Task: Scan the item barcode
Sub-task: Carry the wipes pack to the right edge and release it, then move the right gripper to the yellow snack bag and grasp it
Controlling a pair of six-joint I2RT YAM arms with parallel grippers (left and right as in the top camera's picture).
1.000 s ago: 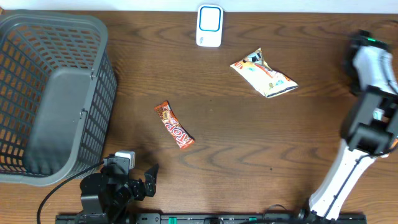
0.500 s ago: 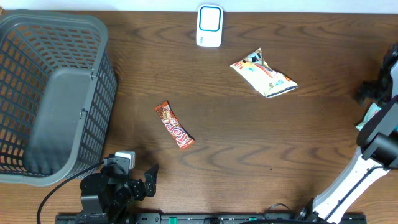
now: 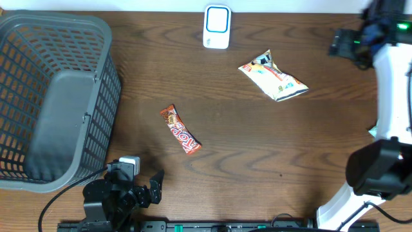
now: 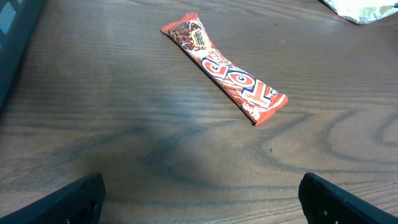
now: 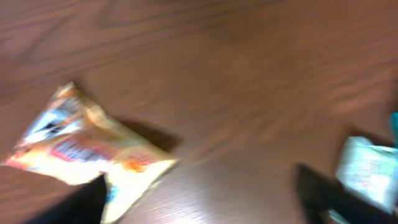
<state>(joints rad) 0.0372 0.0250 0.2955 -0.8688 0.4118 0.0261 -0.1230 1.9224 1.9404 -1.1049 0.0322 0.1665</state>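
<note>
Seems already under way: finds candy bar [image 3: 181, 129] and snack pouch [image 3: 273, 77] flat on table [image 3: 257, 148], apart from scanner [image 3: 217, 27]. Shows left gripper [image 4: 214, 199] wide open, right gripper [image 5: 208, 193] parted, both empty.

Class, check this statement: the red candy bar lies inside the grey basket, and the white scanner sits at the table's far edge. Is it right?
Not quite. The red candy bar lies on the table, right of the grey basket, as the overhead view shows. The white scanner does sit at the far edge.
</note>
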